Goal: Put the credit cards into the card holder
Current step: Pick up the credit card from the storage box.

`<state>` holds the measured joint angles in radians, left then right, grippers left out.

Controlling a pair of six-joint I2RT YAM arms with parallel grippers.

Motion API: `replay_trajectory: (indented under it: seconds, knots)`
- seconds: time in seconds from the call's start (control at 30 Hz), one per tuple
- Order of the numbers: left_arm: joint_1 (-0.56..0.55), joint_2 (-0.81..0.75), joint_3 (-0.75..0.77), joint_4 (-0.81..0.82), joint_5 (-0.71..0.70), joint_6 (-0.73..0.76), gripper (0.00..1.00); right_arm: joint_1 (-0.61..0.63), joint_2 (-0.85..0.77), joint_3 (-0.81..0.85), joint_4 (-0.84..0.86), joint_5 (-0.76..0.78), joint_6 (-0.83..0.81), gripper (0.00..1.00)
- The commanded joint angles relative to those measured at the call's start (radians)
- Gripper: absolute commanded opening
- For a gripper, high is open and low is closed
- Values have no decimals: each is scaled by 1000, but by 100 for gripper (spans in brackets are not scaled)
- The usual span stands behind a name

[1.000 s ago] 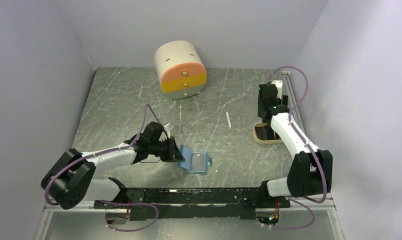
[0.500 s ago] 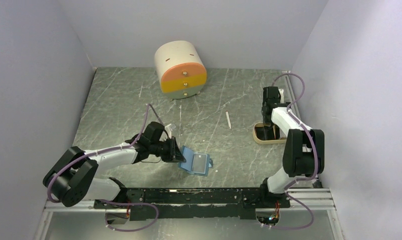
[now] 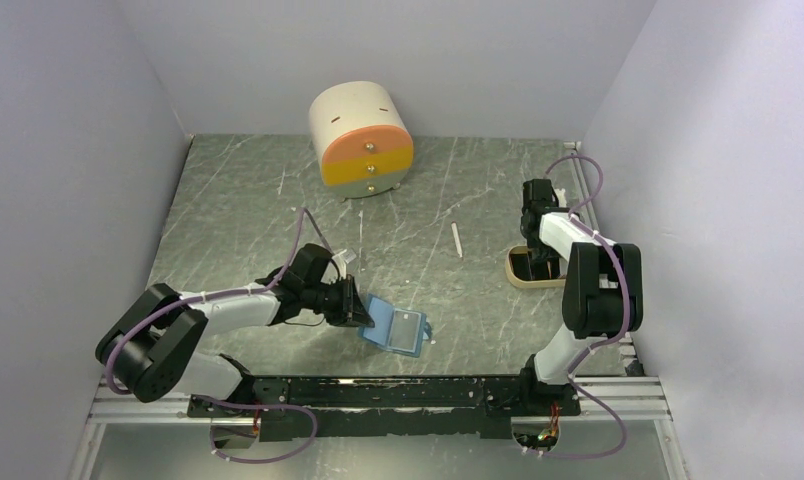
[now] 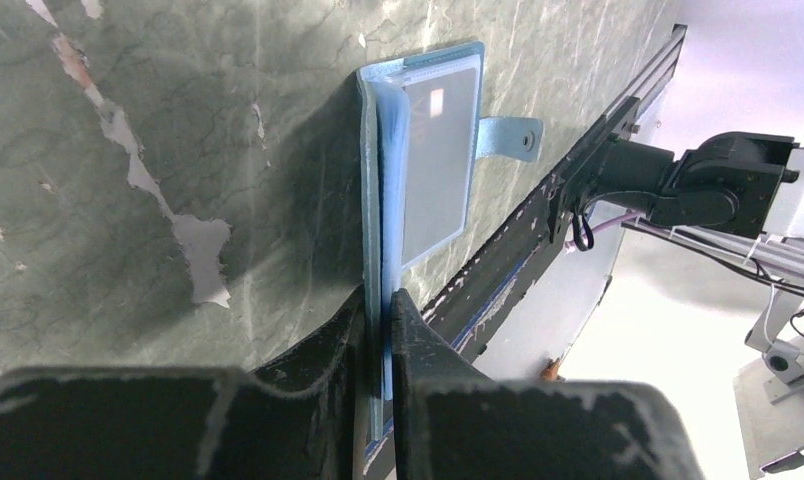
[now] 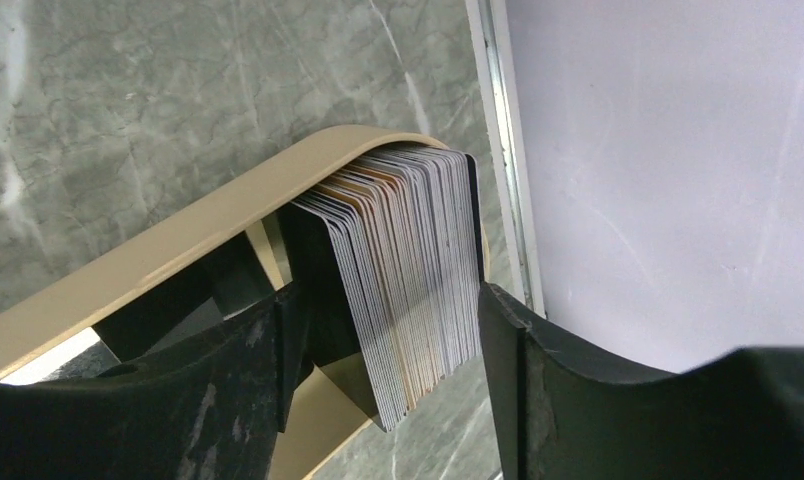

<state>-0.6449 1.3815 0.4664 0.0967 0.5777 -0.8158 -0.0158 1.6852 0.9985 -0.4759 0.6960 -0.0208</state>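
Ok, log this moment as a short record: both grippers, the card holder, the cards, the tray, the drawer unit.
left gripper: shut, pinching one raised flap of the card holder
right gripper: open, jaws either side of the credit cards
credit cards: a stack standing on edge inside the beige tray
card holder: open, other flap lying flat with its window pocket up
beige tray: on the right, under the right gripper
drawer unit: at the back, far from both arms
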Motion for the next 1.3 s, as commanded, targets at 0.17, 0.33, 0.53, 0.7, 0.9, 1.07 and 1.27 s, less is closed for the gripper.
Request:
replay_trajectory:
  seconds: [0.17, 0.33, 0.53, 0.7, 0.9, 1.07, 1.27]
  knots:
    - [6, -22, 20, 0, 23, 46, 15, -13, -36, 7, -16, 46, -13, 53]
    - [7, -27, 6, 14, 30, 38, 15, -13, -46, 14, -17, 30, -23, 46]
    - [7, -39, -5, 22, 29, 30, 14, -14, -51, 15, -19, 13, -22, 35]
    - [7, -41, -12, 33, 29, 25, 14, -13, -57, 26, -36, -2, -10, 27]
    - [7, -25, -12, 40, 33, 25, 14, -13, -70, 55, -77, -41, 15, 16]
    - [7, -24, -16, 44, 32, 21, 14, -12, -68, 67, -102, -76, 30, 11]
    - [7, -20, -17, 55, 36, 20, 13, -11, -72, 82, -134, -133, 49, 5]
